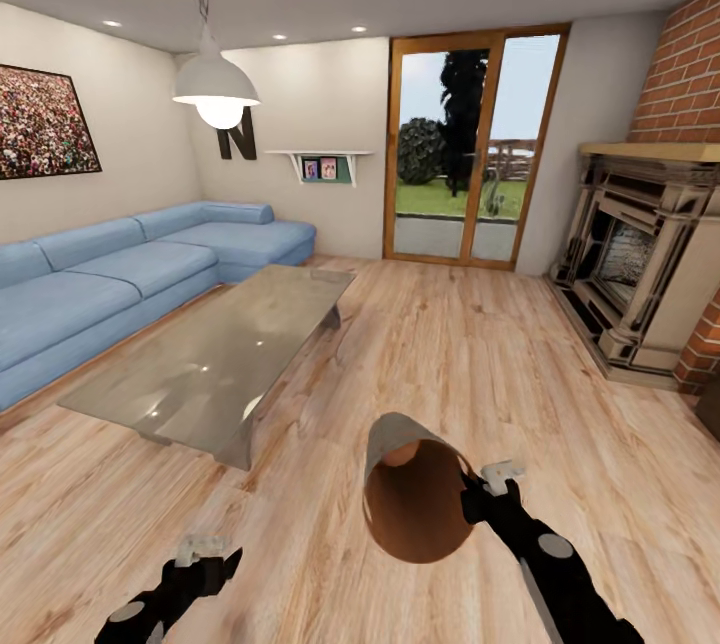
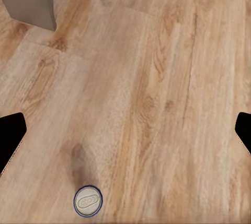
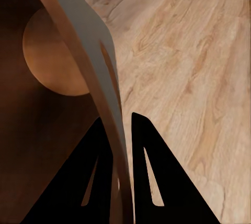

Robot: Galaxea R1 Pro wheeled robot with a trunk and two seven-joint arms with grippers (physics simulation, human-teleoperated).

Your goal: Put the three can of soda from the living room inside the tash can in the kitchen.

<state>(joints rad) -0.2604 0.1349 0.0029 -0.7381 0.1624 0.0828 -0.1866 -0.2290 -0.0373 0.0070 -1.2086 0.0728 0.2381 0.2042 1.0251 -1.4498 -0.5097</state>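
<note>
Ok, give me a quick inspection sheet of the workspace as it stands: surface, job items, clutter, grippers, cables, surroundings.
Surface: light wood floor; glass low table bare.
Job's things: trash can tipped, brown inside facing the camera, held by its rim; one soda can upright on the floor, seen top-down in the left wrist view.
Clutter: nothing seen.
Grippers: right gripper shut on the trash can's wall; left gripper open, holding nothing.
Cables: nothing seen.
Surroundings: blue sofa, brick fireplace, glass patio door, pendant lamp.

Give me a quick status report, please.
Right gripper shut on trash can rim, bin tilted above the floor. Left gripper open, empty. Soda can upright on floor below it. Nothing blocking.
</note>
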